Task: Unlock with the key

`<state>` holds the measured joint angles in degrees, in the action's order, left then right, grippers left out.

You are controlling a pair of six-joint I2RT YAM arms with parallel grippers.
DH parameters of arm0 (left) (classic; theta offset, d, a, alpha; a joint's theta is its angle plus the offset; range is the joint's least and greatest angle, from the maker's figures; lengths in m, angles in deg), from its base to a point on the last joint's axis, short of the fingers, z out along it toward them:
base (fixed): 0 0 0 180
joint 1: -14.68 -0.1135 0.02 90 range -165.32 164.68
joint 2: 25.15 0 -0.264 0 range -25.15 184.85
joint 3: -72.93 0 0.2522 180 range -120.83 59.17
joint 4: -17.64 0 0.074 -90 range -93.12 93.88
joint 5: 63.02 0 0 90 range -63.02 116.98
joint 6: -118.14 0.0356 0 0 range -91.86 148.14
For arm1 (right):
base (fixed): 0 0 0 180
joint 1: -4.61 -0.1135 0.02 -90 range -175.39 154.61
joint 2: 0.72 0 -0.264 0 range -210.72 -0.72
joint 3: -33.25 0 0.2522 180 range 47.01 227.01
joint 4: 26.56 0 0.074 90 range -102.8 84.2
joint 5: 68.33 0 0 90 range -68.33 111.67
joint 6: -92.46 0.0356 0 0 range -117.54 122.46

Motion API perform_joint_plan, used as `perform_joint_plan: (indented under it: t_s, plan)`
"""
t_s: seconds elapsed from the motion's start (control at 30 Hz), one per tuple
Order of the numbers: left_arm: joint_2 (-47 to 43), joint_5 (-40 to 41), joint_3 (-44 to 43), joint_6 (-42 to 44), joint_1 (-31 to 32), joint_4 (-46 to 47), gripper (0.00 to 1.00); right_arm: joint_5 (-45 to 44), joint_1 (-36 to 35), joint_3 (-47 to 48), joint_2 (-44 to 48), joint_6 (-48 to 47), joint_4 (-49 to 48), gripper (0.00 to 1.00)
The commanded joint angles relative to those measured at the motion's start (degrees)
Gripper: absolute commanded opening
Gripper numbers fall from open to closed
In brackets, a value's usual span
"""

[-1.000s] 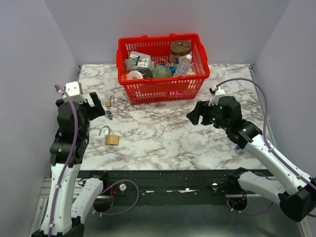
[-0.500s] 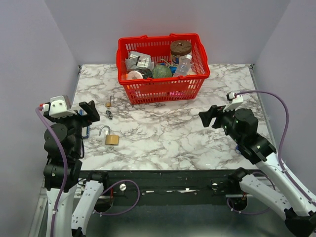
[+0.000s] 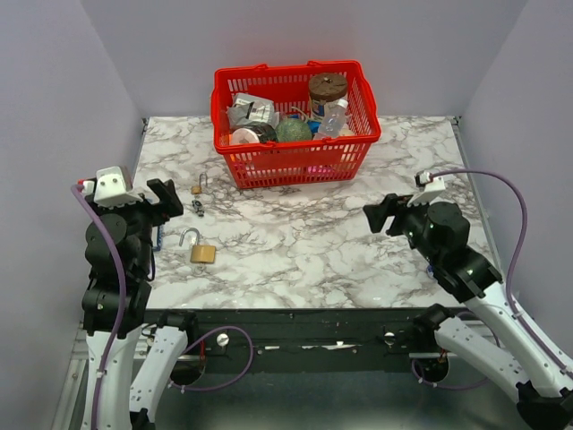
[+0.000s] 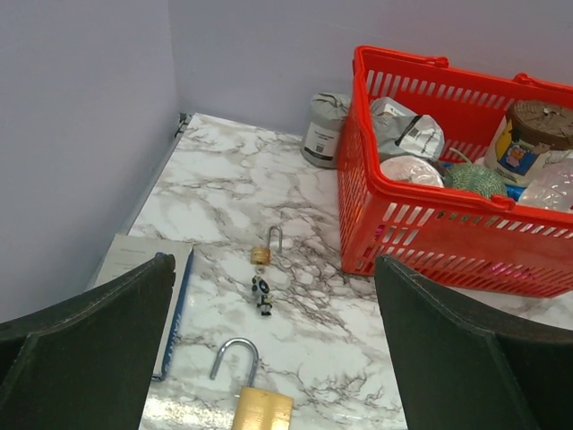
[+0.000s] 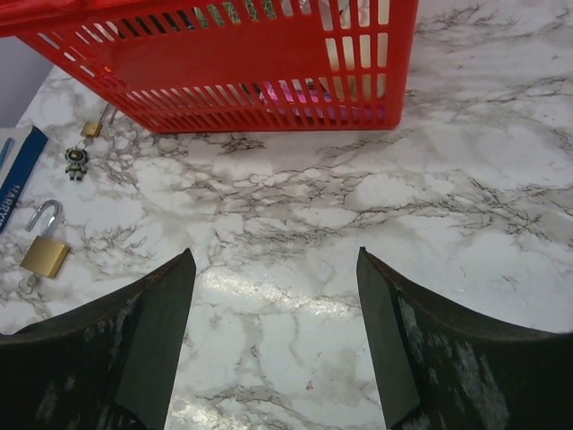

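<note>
The marbled counter (image 3: 313, 251) is carrying a red basket (image 3: 295, 163) of oddments at the back. The left pincer (image 3: 170, 199) and right pincer (image 3: 380, 215) are hanging spread and empty above the counter's near side. A brass padlock (image 3: 200, 251) is lying beside the left pincer, shackle swung open. Beyond it the key (image 3: 198, 208), on a small charm, is lying just short of a smaller padlock (image 3: 196, 189).

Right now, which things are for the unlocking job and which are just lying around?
For the job: big brass padlock, small brass padlock, little charm between them (maybe the keyring).
Lying about: red basket of stuff, grey tub beside it.
</note>
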<state>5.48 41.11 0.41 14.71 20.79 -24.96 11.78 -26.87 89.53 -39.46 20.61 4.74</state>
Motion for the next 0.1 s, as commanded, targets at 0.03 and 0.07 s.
perform_joint_plan:
  t_s: [0.03, 0.07]
  plan:
    - [-0.14, 0.28, -0.12, -0.54, -0.22, 0.89, 0.99, -2.85, 0.11, -0.77, 0.77, 0.30, -1.81, 0.81]
    - [-0.05, 0.20, -0.12, -0.63, -0.22, 0.89, 0.99, -2.94, 0.11, -0.77, 0.69, 0.30, -1.81, 0.81]
